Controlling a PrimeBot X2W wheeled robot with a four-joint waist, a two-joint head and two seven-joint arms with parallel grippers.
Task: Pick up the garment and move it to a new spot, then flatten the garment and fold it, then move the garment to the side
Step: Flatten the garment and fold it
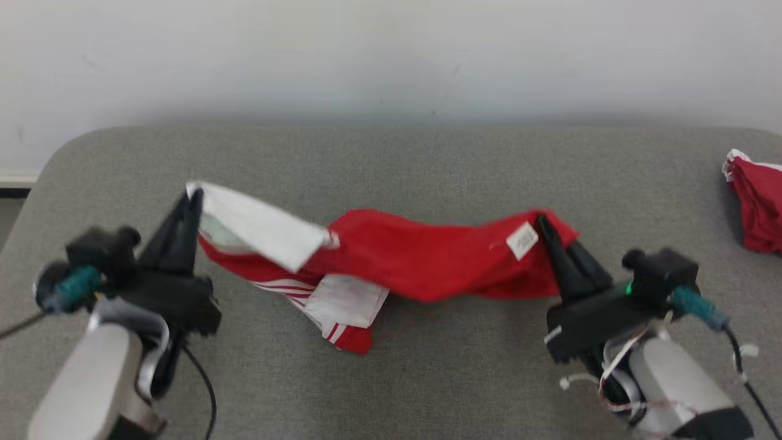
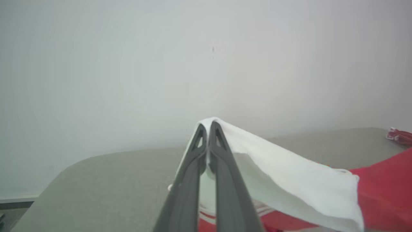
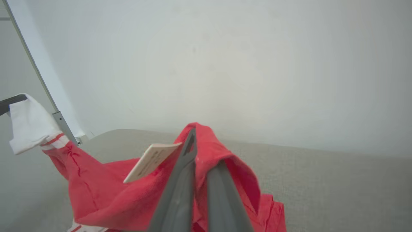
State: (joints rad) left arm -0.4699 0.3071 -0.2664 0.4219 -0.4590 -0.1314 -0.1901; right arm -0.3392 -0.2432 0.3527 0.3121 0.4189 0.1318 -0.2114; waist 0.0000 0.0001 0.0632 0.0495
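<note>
Sagging garment over grey table, red cloth near right edge

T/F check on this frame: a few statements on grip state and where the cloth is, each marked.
1. The left tool is shut on a white corner of the garment. True.
2. The right tool is open and clear of the garment. False: it is shut on the red end beside the white label.
3. The garment lies flat on the table. False: it hangs sagging between the two tools.
4. Another red cloth sits at the table's right edge. True.
</note>
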